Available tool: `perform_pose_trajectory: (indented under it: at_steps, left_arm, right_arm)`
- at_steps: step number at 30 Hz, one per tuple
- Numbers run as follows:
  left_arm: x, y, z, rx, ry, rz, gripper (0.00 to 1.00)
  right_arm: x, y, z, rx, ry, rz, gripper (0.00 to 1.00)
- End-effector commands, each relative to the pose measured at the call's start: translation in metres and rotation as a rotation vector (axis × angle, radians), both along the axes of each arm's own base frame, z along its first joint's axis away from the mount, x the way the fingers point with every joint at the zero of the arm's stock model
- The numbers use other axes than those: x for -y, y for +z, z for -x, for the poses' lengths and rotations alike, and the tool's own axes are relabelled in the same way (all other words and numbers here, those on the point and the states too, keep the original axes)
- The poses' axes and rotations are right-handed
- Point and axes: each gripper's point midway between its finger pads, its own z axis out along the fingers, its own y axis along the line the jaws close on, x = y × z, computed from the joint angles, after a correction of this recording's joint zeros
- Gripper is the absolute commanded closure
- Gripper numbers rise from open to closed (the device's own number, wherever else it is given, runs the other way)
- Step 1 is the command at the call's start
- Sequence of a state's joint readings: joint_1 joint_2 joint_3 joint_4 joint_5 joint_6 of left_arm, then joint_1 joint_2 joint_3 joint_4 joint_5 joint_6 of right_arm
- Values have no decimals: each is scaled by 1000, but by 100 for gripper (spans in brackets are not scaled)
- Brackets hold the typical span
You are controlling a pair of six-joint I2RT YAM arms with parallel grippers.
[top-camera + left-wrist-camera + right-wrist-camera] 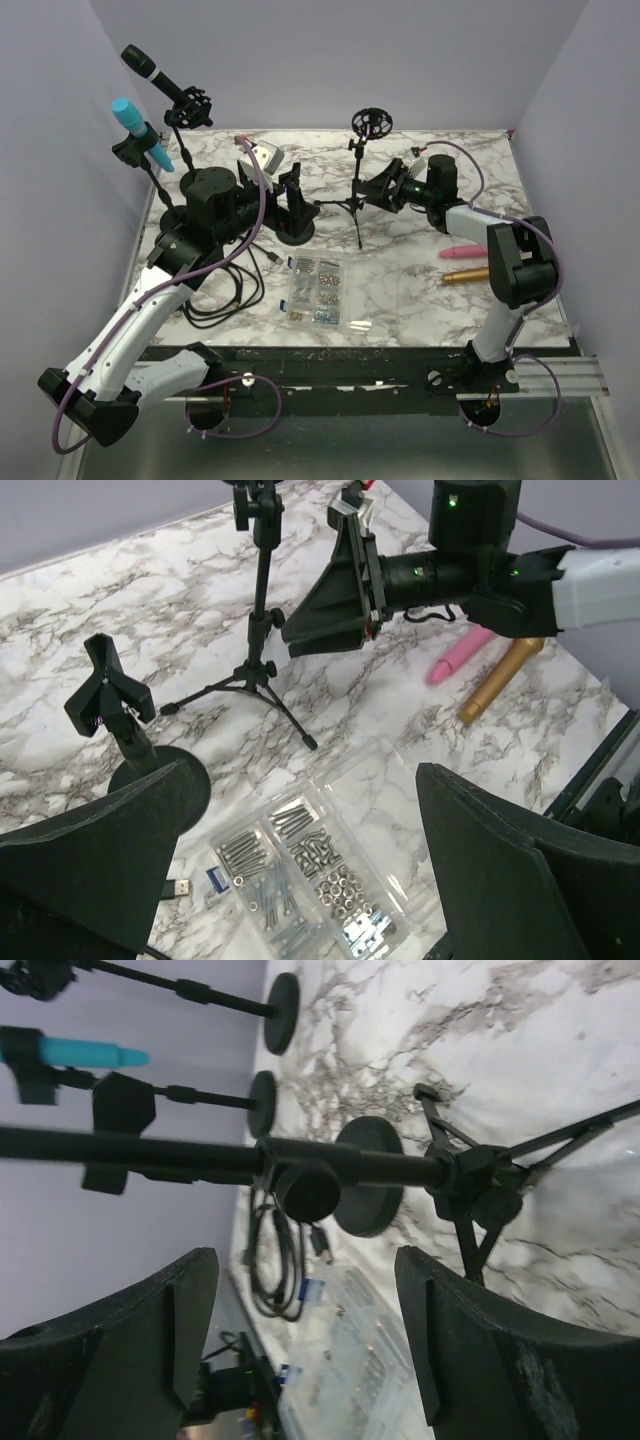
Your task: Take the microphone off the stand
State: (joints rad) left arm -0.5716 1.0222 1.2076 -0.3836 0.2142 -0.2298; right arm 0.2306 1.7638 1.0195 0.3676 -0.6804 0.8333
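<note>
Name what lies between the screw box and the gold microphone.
Nothing: bare table separates the screw box and gold microphone, shown in the top view.

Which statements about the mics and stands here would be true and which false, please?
1. The pink mic and gold mic lie on the table. True.
2. The cyan mic lies beside them. False: it sits in a clip at back left.
3. The mount on the tripod is empty. True.
4. The left gripper holds the black mic. False: it is open and empty; that mic is at back left.
</note>
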Motion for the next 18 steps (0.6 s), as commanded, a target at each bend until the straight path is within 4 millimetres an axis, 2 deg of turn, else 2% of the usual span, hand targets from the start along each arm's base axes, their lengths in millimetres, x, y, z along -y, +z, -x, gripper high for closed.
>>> perform_pose_trajectory:
  at_steps: [1,5,7,10,12,18]
  left_arm:
    - [-4,4,0,56,11,7,2]
    - [-3,5,4,59,-1,20,1]
    - [-3,4,5,58,-2,21,1]
    - [-3,4,5,59,-1,23,1]
    - [-3,4,5,58,-2,23,1]
    - [-1,2,4,48,-10,22,1]
  right_arm:
    - [-20,22,9,-85,229,-271,23]
    - [-22,12,-10,-111,240,-283,24]
    - [-23,14,-16,-103,247,-310,26]
    - [-22,19,-19,-100,279,-360,43]
    - [-19,19,-20,-106,289,-390,48]
    - [-9,12,-20,-129,329,-411,50]
